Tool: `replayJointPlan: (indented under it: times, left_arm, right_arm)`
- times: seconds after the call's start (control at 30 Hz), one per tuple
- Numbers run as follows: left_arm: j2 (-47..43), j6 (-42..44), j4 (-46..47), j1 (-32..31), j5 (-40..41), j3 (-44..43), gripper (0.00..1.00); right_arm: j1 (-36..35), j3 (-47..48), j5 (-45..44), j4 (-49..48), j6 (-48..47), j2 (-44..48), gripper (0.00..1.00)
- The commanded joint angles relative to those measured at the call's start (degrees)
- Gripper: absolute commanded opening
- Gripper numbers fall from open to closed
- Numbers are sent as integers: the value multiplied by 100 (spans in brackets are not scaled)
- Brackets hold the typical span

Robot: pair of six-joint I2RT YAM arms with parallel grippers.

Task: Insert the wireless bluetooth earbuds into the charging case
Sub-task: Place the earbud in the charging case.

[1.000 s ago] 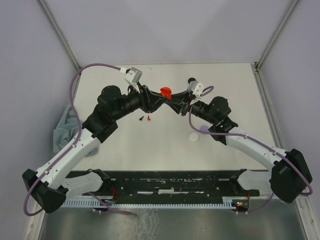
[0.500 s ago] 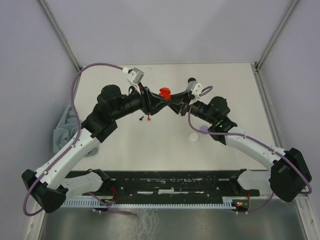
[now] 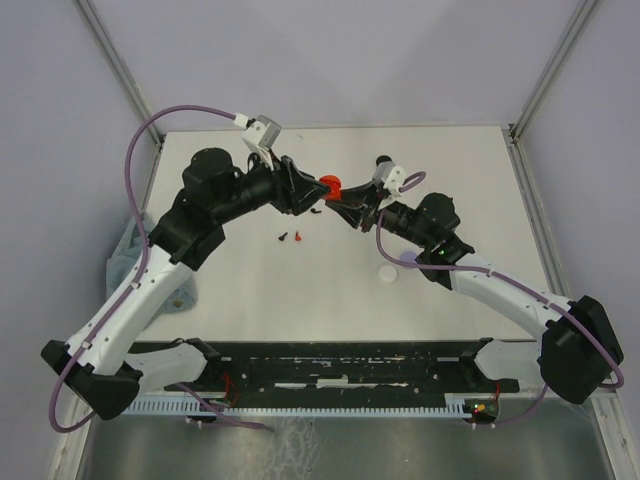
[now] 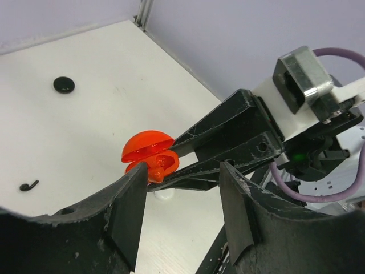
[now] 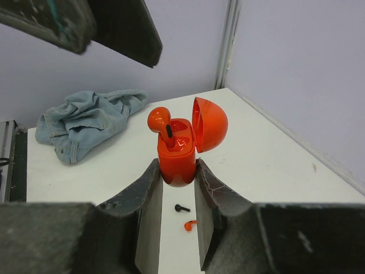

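Observation:
My right gripper [image 5: 177, 166] is shut on the red charging case [image 5: 178, 157] and holds it upright above the table, with its lid open. One red earbud [image 5: 160, 121] stands in the case with its head sticking out. A second red earbud [image 5: 190, 225] and two black earbuds [image 5: 182, 208] lie on the table below. In the top view the case [image 3: 330, 184] sits between both grippers. My left gripper [image 4: 182, 171] is open and empty, just short of the case [image 4: 149, 157]; it is left of the case in the top view [image 3: 308, 200].
A blue-grey cloth [image 5: 85, 123] lies at the table's left edge [image 3: 125, 255]. A white round case [image 3: 388, 273] lies near the right arm. A black round case [image 4: 64, 85] lies further off. The three loose earbuds [image 3: 290, 237] lie mid-table.
My left arm has lifted slightly, and its gripper has drawn a little back from the case. The right gripper still holds the case in the same place.

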State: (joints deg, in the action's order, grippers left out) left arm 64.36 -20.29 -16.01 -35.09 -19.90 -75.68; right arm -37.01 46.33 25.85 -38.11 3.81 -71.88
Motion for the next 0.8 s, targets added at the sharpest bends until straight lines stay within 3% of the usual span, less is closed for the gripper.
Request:
replayJointPlan:
  times: [0.0,0.37,0.77]
  left_arm:
    - [265,341,-193,139,-560,-278,60]
    - [560,283,-35,336,-1262,-296,60]
    - [469,191,-281,340,-1417,-254,56]
  right_arm:
    - [-15,219,102,-209,110,60,5]
    - [-11,270,198,-154,107,33,5]
    - [-14,338,72,-119,59,-86,5]
